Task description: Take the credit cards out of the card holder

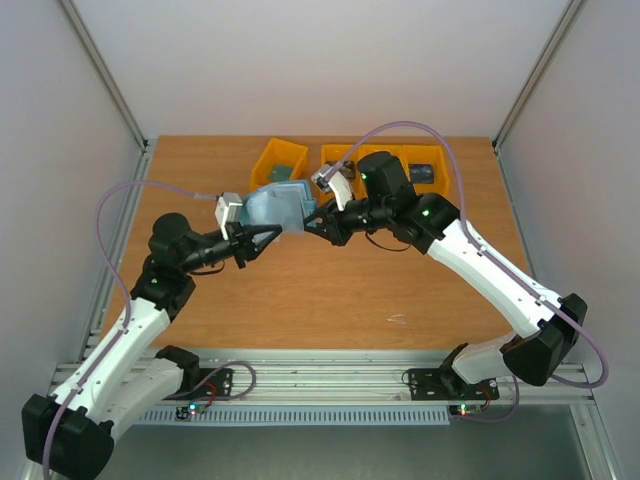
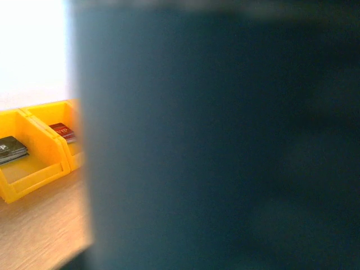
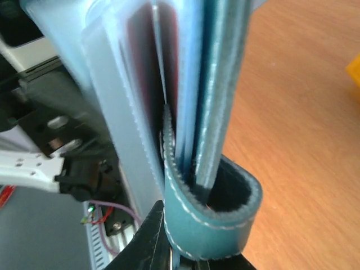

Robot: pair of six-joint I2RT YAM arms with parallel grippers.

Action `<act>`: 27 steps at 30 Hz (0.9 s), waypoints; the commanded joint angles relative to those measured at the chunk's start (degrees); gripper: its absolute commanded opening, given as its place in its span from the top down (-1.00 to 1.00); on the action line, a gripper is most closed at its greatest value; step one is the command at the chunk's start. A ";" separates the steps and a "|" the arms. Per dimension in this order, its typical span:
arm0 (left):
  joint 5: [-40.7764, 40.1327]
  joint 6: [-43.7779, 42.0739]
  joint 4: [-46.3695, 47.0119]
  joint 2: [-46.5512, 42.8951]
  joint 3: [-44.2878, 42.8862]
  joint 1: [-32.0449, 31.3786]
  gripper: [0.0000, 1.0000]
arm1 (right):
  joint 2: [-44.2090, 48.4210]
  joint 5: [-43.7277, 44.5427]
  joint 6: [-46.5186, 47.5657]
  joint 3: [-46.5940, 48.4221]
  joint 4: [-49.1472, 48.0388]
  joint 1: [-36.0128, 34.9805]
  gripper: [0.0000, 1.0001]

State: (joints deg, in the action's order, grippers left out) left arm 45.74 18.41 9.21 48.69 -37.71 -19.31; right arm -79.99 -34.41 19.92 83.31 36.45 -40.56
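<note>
The right tool is clenched on the right edge of the card holder, and from its own camera the looped closure tab sits just at its fingertips, with the slate-blue cover and the pale inner pockets rising edge-on from there. A red credit card shows through one of those translucent pockets, tucked inside. The left tool is letting go of the holder's near-left edge; its own camera sees little beyond a blurred blue wall filling most of the view. Between the two tools the holder hangs opened out in the air above the far middle of the desk, not touching the wood. Beyond it, along the far edge, stands a row of yellow bins. In the left wrist view one bin holds a dark card and the next one a red-faced card, both lying flat on the bin floors.
</note>
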 commanded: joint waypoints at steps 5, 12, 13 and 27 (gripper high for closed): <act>-15.80 -3.77 -1.65 -0.87 0.50 -0.47 -0.23 | -9.14 43.47 -6.28 10.55 20.21 -0.02 0.98; -13.49 -4.29 -2.43 -1.22 1.36 -0.38 -0.17 | -22.70 66.34 -8.70 19.02 41.87 -1.85 0.98; -12.45 -4.16 -2.32 -1.30 1.40 -0.42 -0.13 | -22.88 65.62 -8.53 19.45 41.47 -2.52 0.98; -17.76 0.23 -3.86 -1.19 2.71 -0.82 -0.99 | -23.75 36.64 -6.25 27.84 30.67 -11.62 0.98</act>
State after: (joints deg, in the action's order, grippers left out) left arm 33.17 16.43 5.15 48.34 -35.75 -20.01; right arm -105.25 12.29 14.13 108.86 70.91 -50.57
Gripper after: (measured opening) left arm 0.974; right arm 0.061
